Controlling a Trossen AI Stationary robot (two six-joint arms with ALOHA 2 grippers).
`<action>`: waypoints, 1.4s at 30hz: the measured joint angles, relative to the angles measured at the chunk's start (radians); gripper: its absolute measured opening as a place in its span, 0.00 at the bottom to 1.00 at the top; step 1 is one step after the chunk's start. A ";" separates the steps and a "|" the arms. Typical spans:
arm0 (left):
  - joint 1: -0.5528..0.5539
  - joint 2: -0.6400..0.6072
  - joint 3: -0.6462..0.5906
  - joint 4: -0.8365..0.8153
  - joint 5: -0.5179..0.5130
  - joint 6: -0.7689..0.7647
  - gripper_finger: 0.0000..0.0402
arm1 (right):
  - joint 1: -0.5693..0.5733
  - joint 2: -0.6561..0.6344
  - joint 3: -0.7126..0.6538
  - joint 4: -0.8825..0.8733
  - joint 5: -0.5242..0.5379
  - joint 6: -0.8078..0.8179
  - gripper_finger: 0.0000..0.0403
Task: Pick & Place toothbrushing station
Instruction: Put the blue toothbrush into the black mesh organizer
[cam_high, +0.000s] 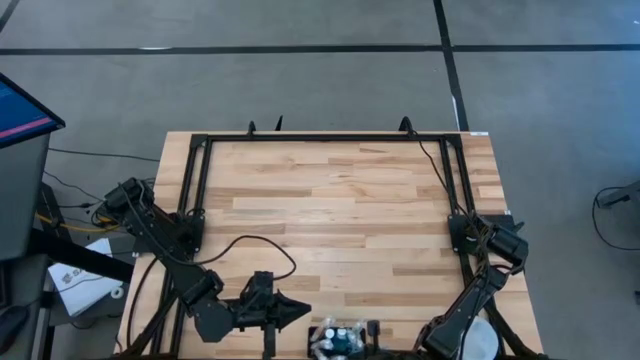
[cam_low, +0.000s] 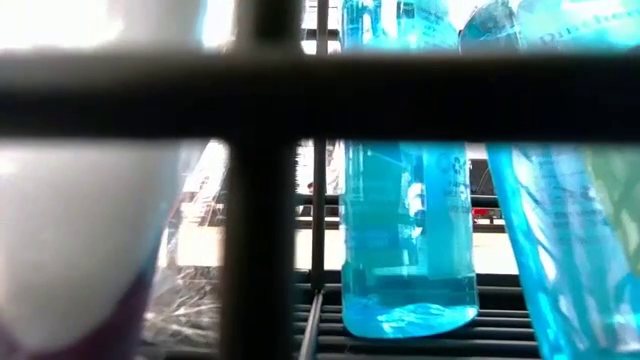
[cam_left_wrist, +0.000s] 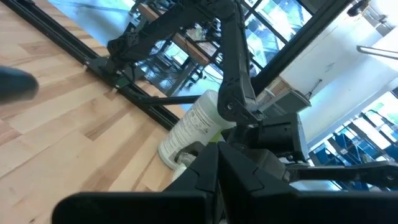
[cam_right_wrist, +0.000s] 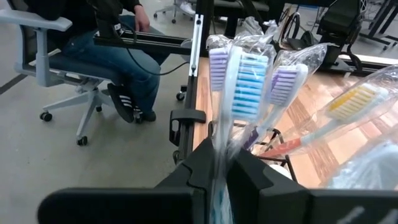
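Right wrist view: your right gripper (cam_right_wrist: 221, 163) pinches wrapped toothbrushes (cam_right_wrist: 244, 81) by thin plastic; they could slip near the tabletop's (cam_high: 340, 200) front edge; left gripper (cam_left_wrist: 217, 163) closed, empty

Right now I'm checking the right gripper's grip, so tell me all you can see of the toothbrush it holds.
The toothbrush is sealed in a clear plastic sleeve. It has a pale blue and white neck and a head of blue and white bristles. It stands upright, head up, with its lower handle pinched between the dark fingers of the right gripper. Purple-bristled brushes flank it closely, also wrapped; whether they touch it cannot be told.
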 joint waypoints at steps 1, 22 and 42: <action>0.000 0.000 0.000 0.001 0.013 0.000 0.00 | 0.000 0.000 0.000 0.000 0.000 0.000 0.08; 0.005 0.000 0.000 0.050 0.131 -0.010 0.01 | -0.015 -0.001 0.000 -0.008 0.004 0.060 0.18; 0.005 0.000 0.000 0.049 0.121 0.002 0.01 | -0.018 -0.016 0.001 -0.032 -0.001 0.203 0.27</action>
